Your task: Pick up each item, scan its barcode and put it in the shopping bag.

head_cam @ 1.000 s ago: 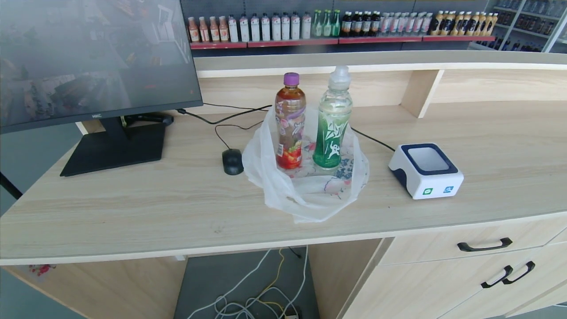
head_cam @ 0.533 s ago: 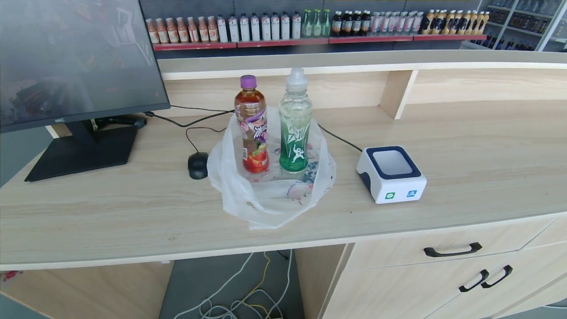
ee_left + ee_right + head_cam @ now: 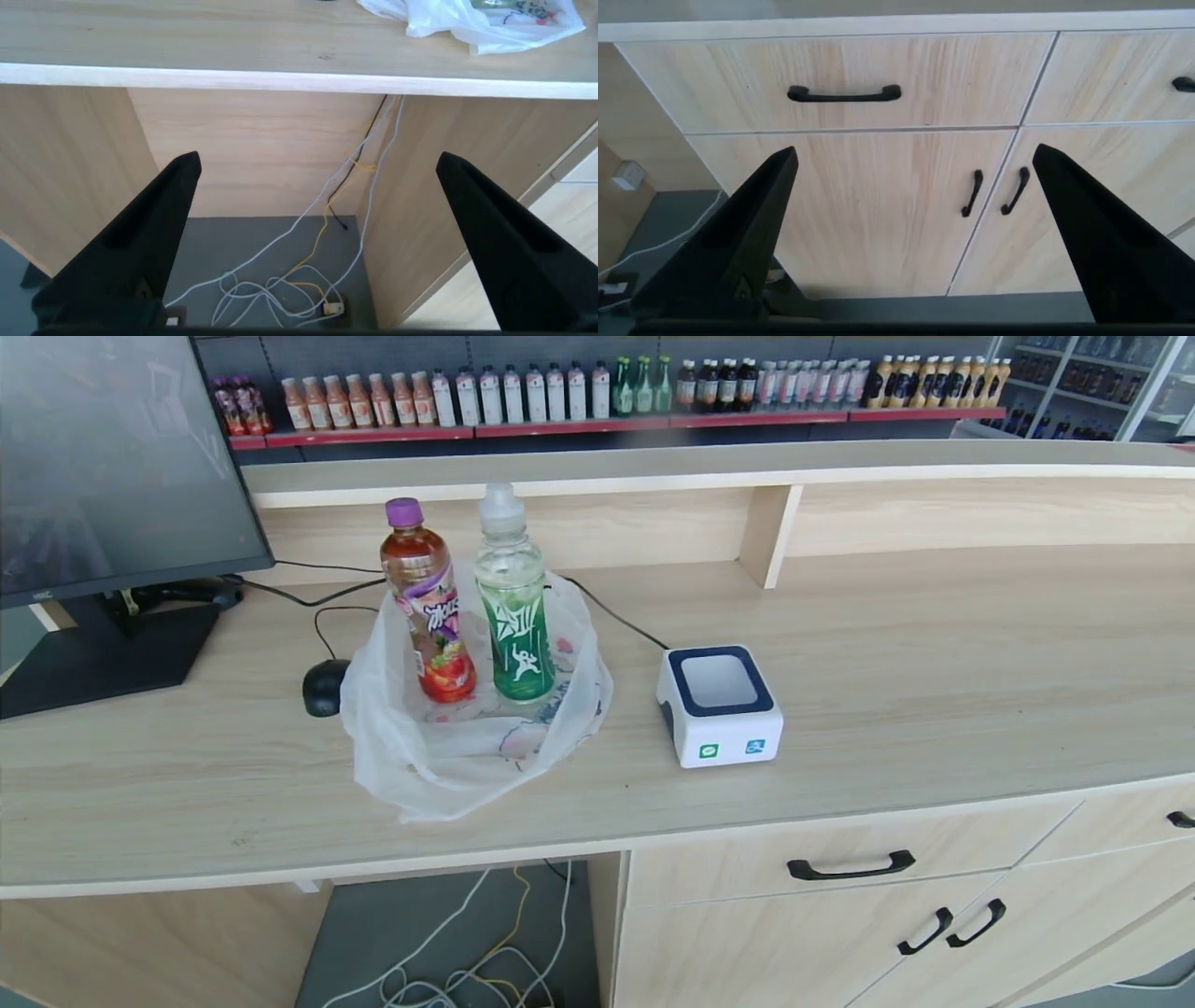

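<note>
On the worktop, the tea bottle and green bottle stand upright in the shopping bag beside the scanner, so nothing seems left to do, while the left hand and right hand hang low, fingers apart and empty.

Tea bottle and green bottle stand upright — inside the white shopping bag (beside scanner).

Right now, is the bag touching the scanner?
Apart. The head view shows a strip of bare counter between the bag and the scanner.
</note>
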Robot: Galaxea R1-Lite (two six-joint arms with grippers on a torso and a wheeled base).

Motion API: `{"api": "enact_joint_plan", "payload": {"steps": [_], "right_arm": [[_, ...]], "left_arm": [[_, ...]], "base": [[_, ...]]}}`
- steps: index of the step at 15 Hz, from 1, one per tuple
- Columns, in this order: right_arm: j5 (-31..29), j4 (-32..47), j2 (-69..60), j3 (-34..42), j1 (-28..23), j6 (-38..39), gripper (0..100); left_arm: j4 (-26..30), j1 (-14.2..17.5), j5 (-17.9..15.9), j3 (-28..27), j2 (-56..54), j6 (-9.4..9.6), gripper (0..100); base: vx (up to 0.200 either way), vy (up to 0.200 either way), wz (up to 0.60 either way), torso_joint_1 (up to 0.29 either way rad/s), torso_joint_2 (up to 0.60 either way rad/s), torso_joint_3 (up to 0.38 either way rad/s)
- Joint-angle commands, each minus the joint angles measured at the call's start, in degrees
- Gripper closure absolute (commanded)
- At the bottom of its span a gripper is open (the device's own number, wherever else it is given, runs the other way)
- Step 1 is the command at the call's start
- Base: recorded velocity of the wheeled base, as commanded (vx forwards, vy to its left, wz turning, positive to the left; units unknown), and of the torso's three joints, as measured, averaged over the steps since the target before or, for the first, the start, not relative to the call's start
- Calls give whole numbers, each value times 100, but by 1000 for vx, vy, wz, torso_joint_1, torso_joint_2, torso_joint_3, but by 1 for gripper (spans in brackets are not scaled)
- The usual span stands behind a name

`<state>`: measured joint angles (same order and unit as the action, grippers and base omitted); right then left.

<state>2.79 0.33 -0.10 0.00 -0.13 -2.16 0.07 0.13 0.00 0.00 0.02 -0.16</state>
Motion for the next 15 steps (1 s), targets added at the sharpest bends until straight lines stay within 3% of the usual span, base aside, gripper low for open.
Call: {"api": "enact_joint_plan", "payload": {"steps": [1, 5, 15], "right_arm": [[2, 2, 10, 0, -4, -4, 0], [2, 2, 10, 0, -4, -30, 0], [2, 2, 10, 0, -4, -22, 0]], "left_arm": [[1, 4, 0, 0, -2, -2, 0], [1, 4, -9, 0, -2, 33, 0], [1, 4, 0, 0, -2, 42, 0]], "base": [[0, -200, 0, -2, 2, 2], [0, -200, 0, -1, 10, 2], [0, 0, 0, 0, 0, 0]]}}
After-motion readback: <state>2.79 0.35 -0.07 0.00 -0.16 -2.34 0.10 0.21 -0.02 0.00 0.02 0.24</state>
